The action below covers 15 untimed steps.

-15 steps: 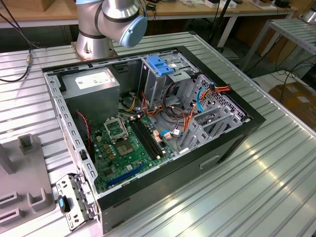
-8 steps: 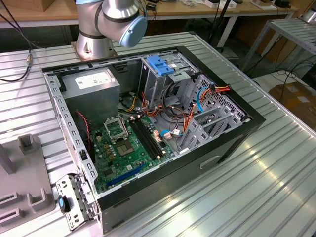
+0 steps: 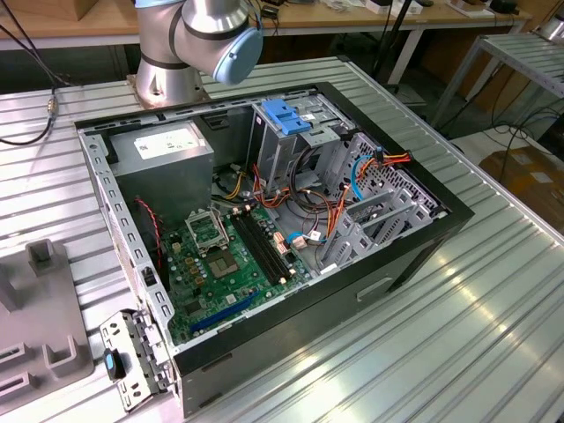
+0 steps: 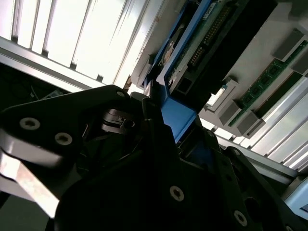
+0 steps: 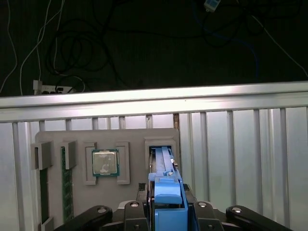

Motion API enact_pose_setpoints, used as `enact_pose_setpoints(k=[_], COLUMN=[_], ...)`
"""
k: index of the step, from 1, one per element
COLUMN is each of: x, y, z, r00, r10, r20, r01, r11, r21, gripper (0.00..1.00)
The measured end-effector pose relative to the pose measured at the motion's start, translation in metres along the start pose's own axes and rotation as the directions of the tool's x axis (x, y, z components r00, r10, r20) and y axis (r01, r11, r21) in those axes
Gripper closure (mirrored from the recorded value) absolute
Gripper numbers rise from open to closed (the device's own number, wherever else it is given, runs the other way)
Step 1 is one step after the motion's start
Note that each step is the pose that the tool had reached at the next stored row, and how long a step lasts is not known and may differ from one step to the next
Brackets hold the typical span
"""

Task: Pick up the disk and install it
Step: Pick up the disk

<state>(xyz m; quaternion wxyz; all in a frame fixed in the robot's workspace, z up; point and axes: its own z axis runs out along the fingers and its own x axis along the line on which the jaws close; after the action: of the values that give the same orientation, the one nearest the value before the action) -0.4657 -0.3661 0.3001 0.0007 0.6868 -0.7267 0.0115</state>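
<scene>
The end effector (image 5: pixel 167 209) is closed on the disk (image 5: pixel 166 192). In the first wrist view its black fingers (image 5: pixel 144 211) press against either side of the disk's bright blue plastic frame. The disk stands on edge, and its far end sits inside a narrow slot in a grey moulded tray (image 5: pixel 130 137). I cannot tell whether it has been lifted at all.

The tray lies flat on a ribbed metal counter (image 5: pixel 240 159). Just beside the disk's slot, a square processor chip (image 5: pixel 105 162) rests in its own recess. Further along the tray, a green memory stick (image 5: pixel 66 183) lies in a long groove. Beyond the counter's edge, loose cables (image 5: pixel 72 53) lie on a dark floor.

The second wrist view looks along the end effector (image 4: pixel 168 120) from close up. The disk (image 4: pixel 202 48) runs away from it, its blue frame caught between the dark fingers and its grey metal body and row of connector pins showing.

In the exterior view an open computer case (image 3: pixel 414 256) lies on its side on the counter (image 3: pixel 458 335), its green circuit board (image 3: pixel 220 264) facing up. The arm's base (image 3: pixel 167 62) stands behind the case.
</scene>
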Motion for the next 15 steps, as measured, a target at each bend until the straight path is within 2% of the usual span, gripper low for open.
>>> enact_pose_setpoints(k=[3, 15], x=[-0.0001, -0.0001], y=[0.0, 0.0], z=[0.0037, 0.0044], r00=[1.0, 1.0], r10=[0.0, 0.0], r20=[-0.0001, 0.0001], r01=[0.0, 0.0], r11=[1.0, 1.0], r21=[0.0, 0.0003], gripper=[0.63, 0.63])
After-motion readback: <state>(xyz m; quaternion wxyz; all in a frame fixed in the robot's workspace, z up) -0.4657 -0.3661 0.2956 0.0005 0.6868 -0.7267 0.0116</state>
